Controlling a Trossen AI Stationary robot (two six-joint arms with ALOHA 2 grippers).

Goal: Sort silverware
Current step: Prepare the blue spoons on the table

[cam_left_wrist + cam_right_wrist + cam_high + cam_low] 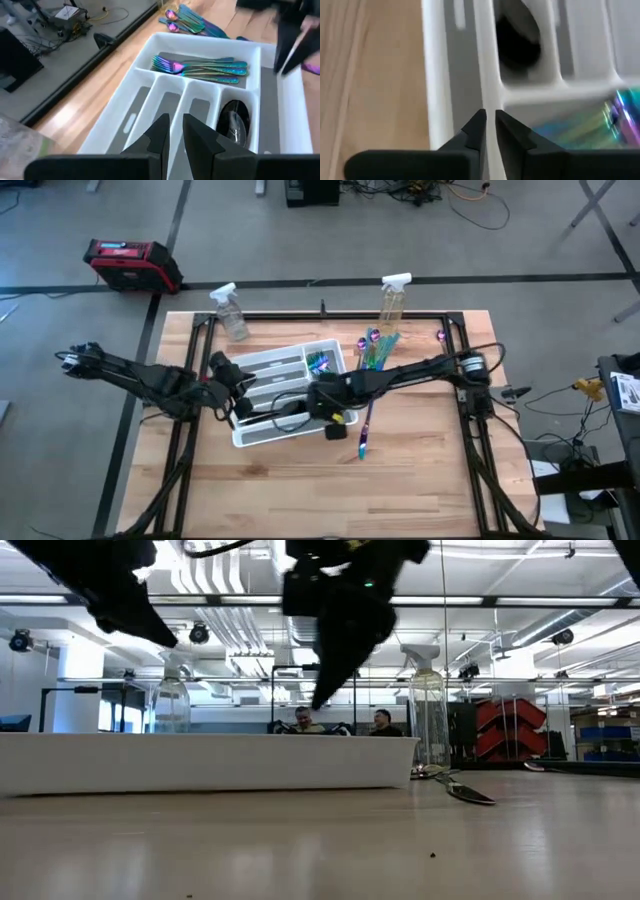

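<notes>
A white cutlery tray (285, 390) lies in the middle of the table. Several iridescent forks (200, 67) lie in its cross compartment, and a dark spoon (232, 120) lies in one long compartment. More silverware is piled (378, 345) on the wood beyond the tray, and one piece (365, 430) lies near the tray's right end. My left gripper (174, 131) hovers over the tray's left part, shut to a narrow slit and empty. My right gripper (490, 127) points down over the tray's near wall (487, 75), also shut with nothing between its fingers.
Two clear spray bottles (230, 310) (393, 300) stand at the table's far edge. A black frame (460, 330) runs around the tabletop. Bare wood (420, 470) lies in front of and to the right of the tray. People sit in the room behind.
</notes>
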